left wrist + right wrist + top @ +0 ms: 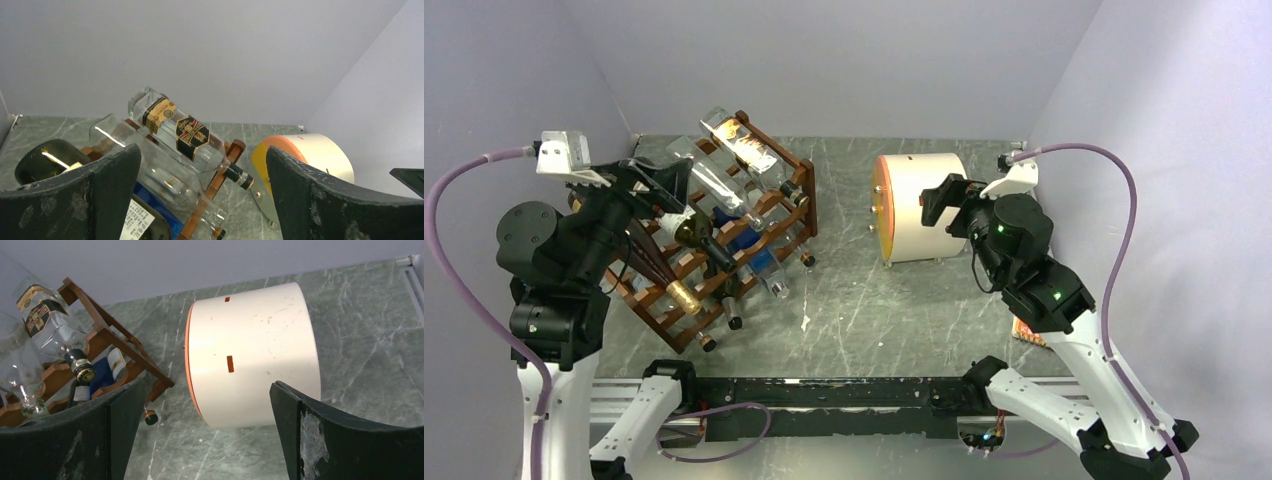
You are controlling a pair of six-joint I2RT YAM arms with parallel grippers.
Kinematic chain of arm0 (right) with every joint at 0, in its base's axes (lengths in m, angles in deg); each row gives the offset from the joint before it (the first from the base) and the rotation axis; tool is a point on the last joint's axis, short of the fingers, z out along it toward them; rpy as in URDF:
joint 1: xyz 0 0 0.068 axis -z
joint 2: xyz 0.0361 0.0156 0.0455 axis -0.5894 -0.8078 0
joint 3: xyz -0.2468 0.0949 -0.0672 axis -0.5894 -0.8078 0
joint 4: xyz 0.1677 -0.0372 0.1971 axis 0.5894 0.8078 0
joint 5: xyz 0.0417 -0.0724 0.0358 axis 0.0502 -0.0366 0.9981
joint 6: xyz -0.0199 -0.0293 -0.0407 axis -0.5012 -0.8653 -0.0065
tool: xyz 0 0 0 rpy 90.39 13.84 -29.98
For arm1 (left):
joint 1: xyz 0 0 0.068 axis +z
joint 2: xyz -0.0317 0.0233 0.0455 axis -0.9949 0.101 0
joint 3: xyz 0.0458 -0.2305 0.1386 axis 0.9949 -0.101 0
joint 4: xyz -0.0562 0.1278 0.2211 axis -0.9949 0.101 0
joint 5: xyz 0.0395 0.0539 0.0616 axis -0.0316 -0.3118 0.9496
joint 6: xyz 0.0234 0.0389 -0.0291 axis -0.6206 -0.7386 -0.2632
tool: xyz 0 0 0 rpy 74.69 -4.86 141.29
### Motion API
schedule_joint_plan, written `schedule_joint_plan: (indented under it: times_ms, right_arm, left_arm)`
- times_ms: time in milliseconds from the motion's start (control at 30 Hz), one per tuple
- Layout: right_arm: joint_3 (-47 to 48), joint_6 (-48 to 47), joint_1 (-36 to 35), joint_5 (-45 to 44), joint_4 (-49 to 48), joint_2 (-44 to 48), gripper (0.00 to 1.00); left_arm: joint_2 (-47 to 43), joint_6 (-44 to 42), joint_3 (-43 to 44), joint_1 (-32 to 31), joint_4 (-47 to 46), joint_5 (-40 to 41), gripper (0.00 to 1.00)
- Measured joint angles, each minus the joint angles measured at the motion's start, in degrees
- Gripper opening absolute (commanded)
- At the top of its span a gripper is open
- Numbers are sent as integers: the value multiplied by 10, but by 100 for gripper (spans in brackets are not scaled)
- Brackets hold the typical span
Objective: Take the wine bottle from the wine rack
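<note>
- Wine bottle (692, 228): dark green glass, round body, pale paper label. It lies on the wine rack (808, 205), towards the rack's left end, among clear bottles.
- Its long axis is probably tilted base far-left, neck near-right, like its neighbours, but the arm hides part of it.
- Left gripper (664, 182) hovers just above that end of the rack with jaws spread wide, holding nothing. In the left wrist view the green base sits low and left, beside the left finger.
- Right gripper (944, 195) is also wide apart and empty. It is well away, near the cream drum (924, 205), so the left arm is nearer.
- Rack: reddish-brown wood, scalloped rails, straight posts.
- Clear bottle (180, 132): square-shouldered, glossy, black-gold label, on the top tier.
- Table (874, 310): grey-green marbled surface.
</note>
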Motion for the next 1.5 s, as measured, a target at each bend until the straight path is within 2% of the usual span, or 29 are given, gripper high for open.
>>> schedule_joint_plan:
  times_ms: [300,533,733,967,1267,1367,1500]
  right_arm:
    - [-20,36,4,33,-18,-18,100]
    - [-57,36,7,90,-50,-17,100]
    - [-64,25,7,146,-65,-33,100]
    - [-67,20,8,174,-64,-56,100]
    - [-71,-7,9,250,-66,-68,100]
    - [-64,-22,9,299,-66,-92,100]
    - [-60,-31,9,347,-68,-117,100]
  left_arm:
    - [30,-4,28,7,85,30,99]
    - [96,-42,89,11,186,126,99]
    - [121,-54,89,12,231,174,96]
    - [137,-14,88,13,245,171,92]
    - [205,43,125,14,217,68,93]
    - [212,46,132,14,218,71,95]
    - [198,37,135,14,250,124,100]
